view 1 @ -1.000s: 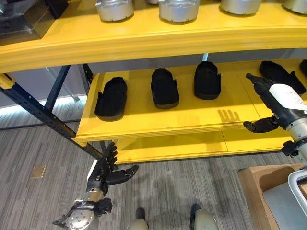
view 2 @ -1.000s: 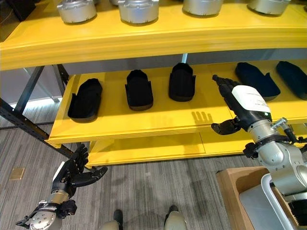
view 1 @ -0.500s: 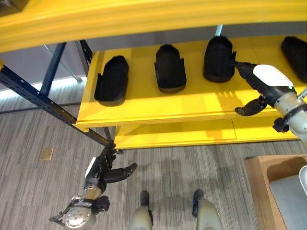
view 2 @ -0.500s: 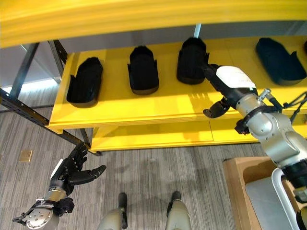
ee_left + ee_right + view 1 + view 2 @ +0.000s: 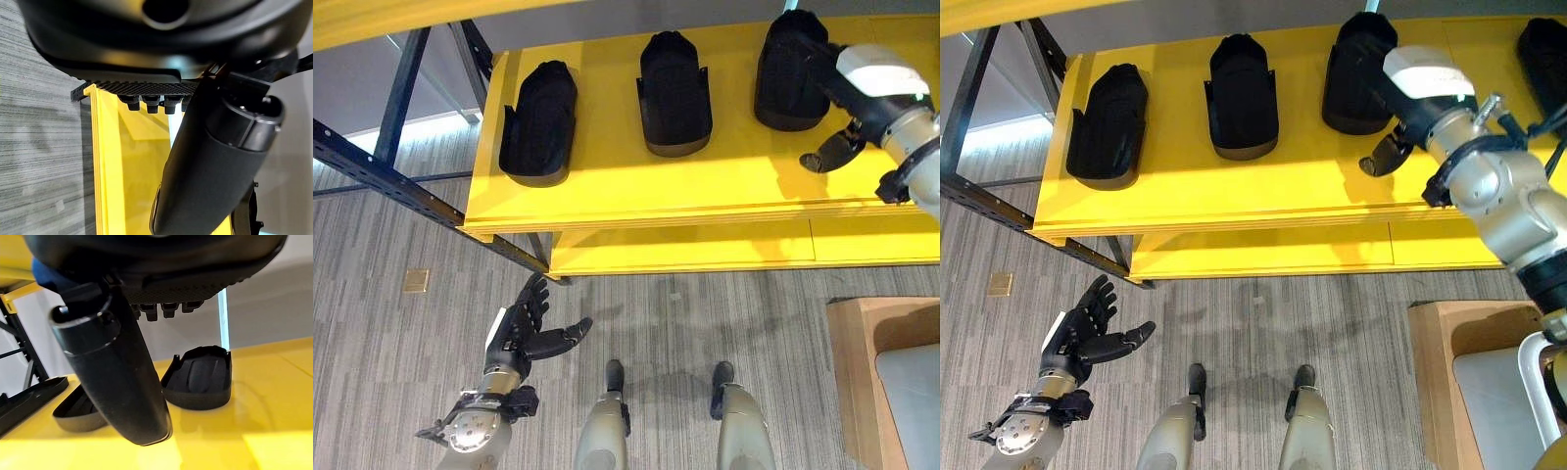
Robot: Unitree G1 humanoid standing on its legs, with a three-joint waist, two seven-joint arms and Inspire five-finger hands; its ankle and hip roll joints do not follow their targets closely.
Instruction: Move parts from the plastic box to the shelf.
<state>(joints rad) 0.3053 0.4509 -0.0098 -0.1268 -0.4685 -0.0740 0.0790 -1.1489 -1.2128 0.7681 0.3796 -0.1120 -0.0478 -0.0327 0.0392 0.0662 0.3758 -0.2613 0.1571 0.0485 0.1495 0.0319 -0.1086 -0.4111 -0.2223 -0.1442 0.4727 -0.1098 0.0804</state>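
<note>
Left hand point(image 5: 514, 338): low over the grey carpeted floor point(image 5: 401, 352), fingers spread and relaxed, thumb out to the side, holding nothing.
Wooden crate point(image 5: 850, 343): at the lower right on the floor, with a pale plastic box point(image 5: 906, 387) inside it.
Shelf point(image 5: 636, 196): yellow, with a dark blue frame post point(image 5: 391, 176) at its left.
Parts: three black moulded parts lie in a row on the shelf, left part point(image 5: 539, 122), middle part point(image 5: 674, 91), right part point(image 5: 791, 70), well apart from each other.
Right hand point(image 5: 842, 93): over the shelf at the right part, fingers seemingly straight, thumb splayed; contact with the part cannot be told.
</note>
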